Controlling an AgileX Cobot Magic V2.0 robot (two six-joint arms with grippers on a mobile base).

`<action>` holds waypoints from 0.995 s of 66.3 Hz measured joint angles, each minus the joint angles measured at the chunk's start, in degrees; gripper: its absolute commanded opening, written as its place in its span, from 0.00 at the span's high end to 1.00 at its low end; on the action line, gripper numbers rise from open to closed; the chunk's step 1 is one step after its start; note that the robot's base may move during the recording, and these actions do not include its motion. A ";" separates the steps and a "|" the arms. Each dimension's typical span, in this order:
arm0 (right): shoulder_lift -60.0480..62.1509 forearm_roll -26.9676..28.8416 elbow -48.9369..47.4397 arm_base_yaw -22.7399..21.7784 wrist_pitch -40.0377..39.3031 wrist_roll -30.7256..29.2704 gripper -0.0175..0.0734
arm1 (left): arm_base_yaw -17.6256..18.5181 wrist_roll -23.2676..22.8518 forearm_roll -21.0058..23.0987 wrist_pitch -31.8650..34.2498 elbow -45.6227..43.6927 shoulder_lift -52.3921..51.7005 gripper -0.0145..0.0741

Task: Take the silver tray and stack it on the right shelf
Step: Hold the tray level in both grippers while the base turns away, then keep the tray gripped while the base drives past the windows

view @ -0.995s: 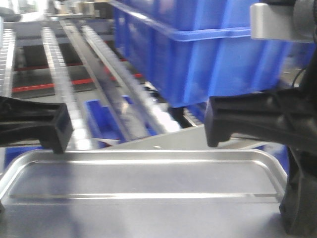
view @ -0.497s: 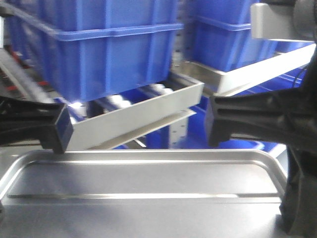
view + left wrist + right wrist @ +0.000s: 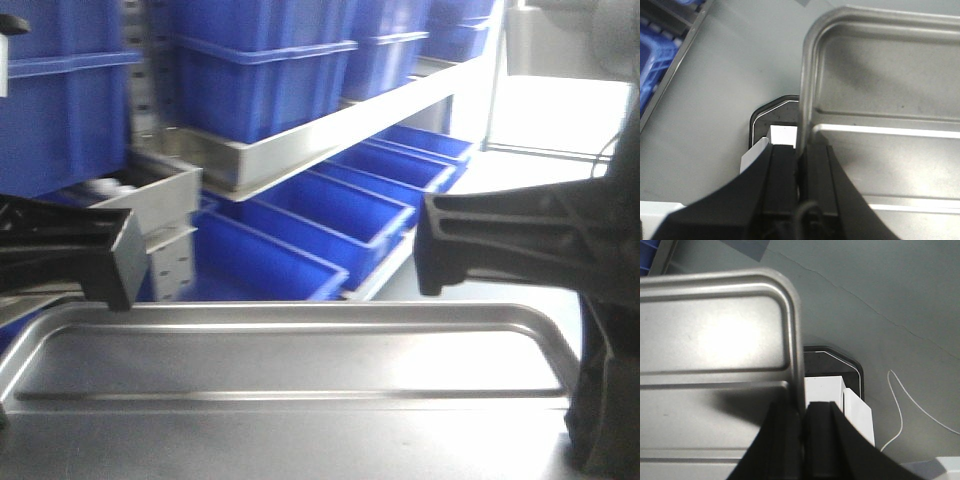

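Observation:
I hold the silver tray (image 3: 300,360) level across the bottom of the front view, its shiny base showing a long raised rib. My left gripper (image 3: 116,300) is shut on its left rim, and the left wrist view shows both fingers pinching that rim (image 3: 801,150). My right gripper (image 3: 430,288) is shut on the right rim, clamped just below the rounded corner (image 3: 802,407). The tray (image 3: 880,90) (image 3: 715,340) hangs above grey floor. I cannot tell whether any rack in view is the right shelf.
A sloped steel shelf (image 3: 340,130) carries stacked blue bins (image 3: 260,70) ahead. More blue bins (image 3: 330,215) line the level below it. A steel rack end (image 3: 165,205) juts out at left. A white cable (image 3: 900,405) lies on the floor.
The front view has swung right: the roller lanes and the near blue bin slid off to the left, and further shelves of bins came in. Both grippers keep the same hold on the tray.

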State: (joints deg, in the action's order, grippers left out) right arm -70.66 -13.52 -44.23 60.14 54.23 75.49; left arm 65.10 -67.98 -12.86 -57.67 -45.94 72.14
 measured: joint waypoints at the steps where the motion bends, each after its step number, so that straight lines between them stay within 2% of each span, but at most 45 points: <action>1: 0.00 0.00 0.00 0.00 0.00 0.00 0.75 | 0.00 0.00 0.00 0.00 0.00 0.00 0.95; 38: 0.00 0.00 0.00 0.00 0.00 0.00 0.75 | 0.00 0.00 0.00 -0.13 0.00 0.00 0.95; 66: 0.00 0.62 0.00 0.30 -1.77 0.00 0.75 | 0.00 -0.21 0.58 -4.58 0.00 0.00 0.95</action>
State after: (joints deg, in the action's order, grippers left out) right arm -70.66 -12.90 -44.23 60.44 52.47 75.49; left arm 65.10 -68.19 -12.28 -62.25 -45.94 72.14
